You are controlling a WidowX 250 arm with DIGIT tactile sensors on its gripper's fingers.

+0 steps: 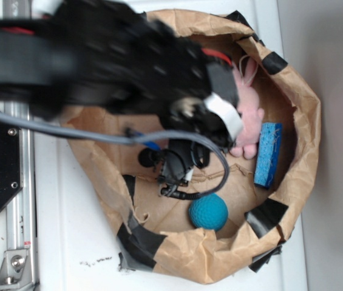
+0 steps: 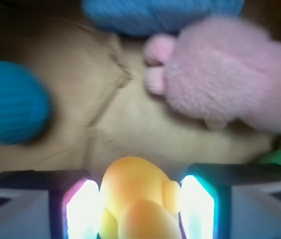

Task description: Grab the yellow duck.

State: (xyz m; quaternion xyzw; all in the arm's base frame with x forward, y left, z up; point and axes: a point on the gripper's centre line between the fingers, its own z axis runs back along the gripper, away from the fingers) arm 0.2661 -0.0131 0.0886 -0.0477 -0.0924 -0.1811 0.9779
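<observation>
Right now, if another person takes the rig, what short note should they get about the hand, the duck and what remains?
Hand: down inside the paper bag, fingers on both sides of the yellow duck; whether they press it yet, I cannot tell.
Nearby: pink bunny, teal ball, blue sponge, all apart from the duck.
Done: hand placed around the duck.
Left: close firmly, then lift.

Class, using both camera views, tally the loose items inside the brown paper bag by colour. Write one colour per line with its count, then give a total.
Yellow: 1, the small yellow rubber duck between the end effector fingers
Pink: 1, the pink plush bunny
Teal: 1, the teal dimpled ball
Blue: 1, the blue rectangular sponge
Green: 1, the green item partly in view
Total: 5
</observation>
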